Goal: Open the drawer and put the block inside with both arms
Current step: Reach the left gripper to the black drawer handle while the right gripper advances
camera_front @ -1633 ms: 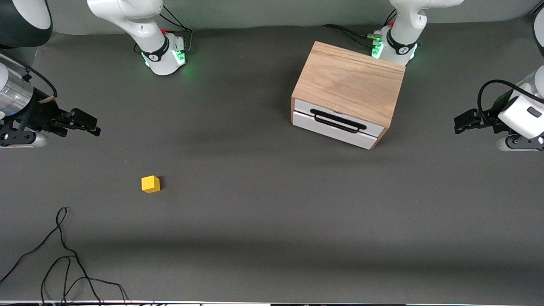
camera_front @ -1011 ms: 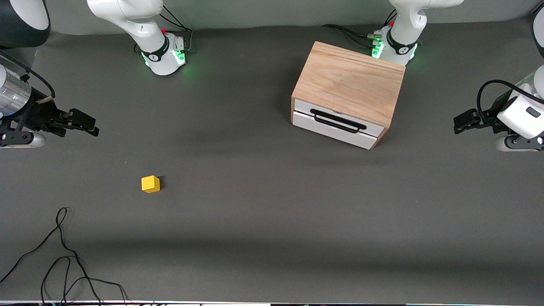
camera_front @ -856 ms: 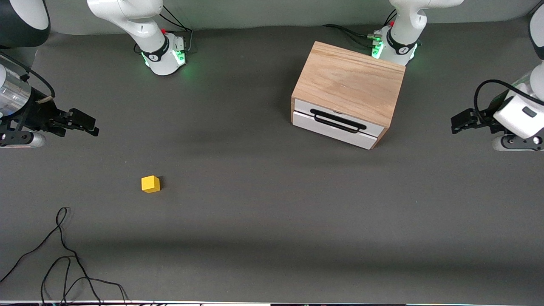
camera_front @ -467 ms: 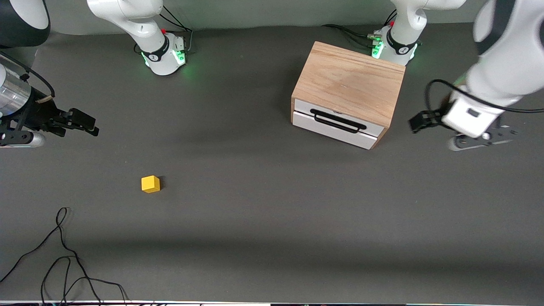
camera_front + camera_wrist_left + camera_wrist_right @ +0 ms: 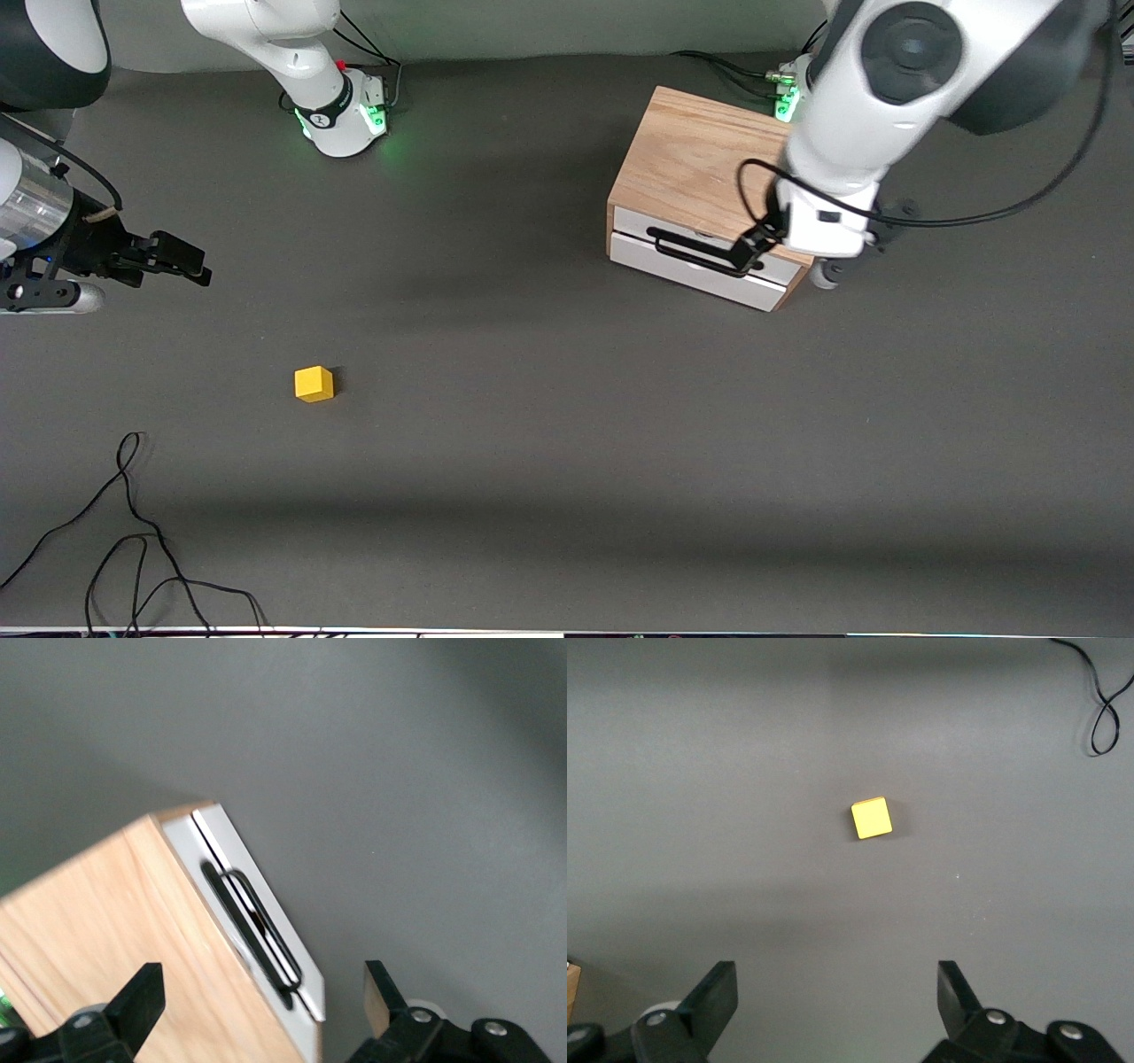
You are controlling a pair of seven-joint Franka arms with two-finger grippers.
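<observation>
The light oak cabinet (image 5: 709, 168) stands near the left arm's base. Its white drawer (image 5: 700, 270) is shut, with the black bar handle (image 5: 695, 251) across the front. My left gripper (image 5: 744, 255) is open and hangs over the front edge of the cabinet, above the handle's end. In the left wrist view the cabinet (image 5: 106, 930) and the handle (image 5: 257, 926) lie between the spread fingers of my left gripper (image 5: 262, 997). The yellow block (image 5: 314, 384) sits on the mat toward the right arm's end. My right gripper (image 5: 188, 264) is open, with the block (image 5: 871, 818) apart from it (image 5: 835, 992).
A loose black cable (image 5: 133, 532) lies near the front edge at the right arm's end and shows in the right wrist view (image 5: 1103, 700). The arm bases (image 5: 341, 111) (image 5: 819, 93) stand along the table's back edge on the grey mat.
My left arm has swung in from the table's end, carrying the open gripper over the cabinet's front and the handle. The right arm, block and drawer have hardly moved.
</observation>
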